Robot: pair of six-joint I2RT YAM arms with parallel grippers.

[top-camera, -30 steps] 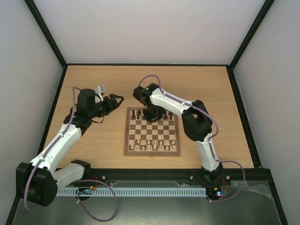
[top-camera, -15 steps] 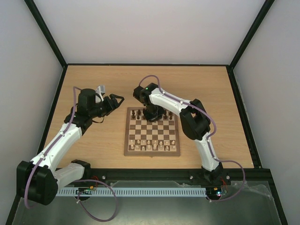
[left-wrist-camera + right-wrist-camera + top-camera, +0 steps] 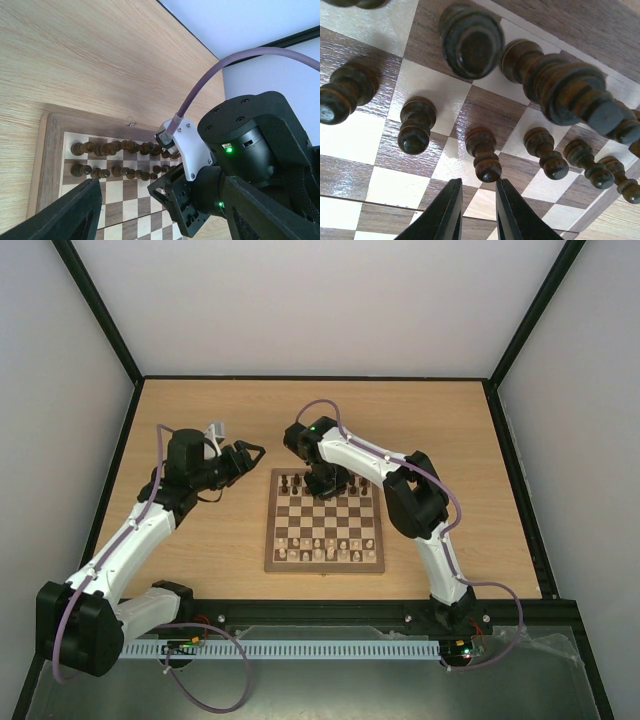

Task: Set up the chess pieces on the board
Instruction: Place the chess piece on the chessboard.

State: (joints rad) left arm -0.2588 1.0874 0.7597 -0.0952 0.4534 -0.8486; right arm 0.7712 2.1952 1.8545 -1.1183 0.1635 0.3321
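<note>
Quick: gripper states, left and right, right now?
Left gripper: open, empty.
Right gripper: barely open, empty, tips just short of a dark pawn.

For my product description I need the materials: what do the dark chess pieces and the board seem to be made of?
The dark chess pieces look like turned wood, stained dark, slightly glossy: ringed profiles, soft highlights. The board looks like varnished wood, perhaps veneer: grain, reflections.

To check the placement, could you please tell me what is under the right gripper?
A dark pawn stands on the board just beyond the right gripper, whose slightly parted fingers hold nothing. From above, the arm covers that spot.
</note>
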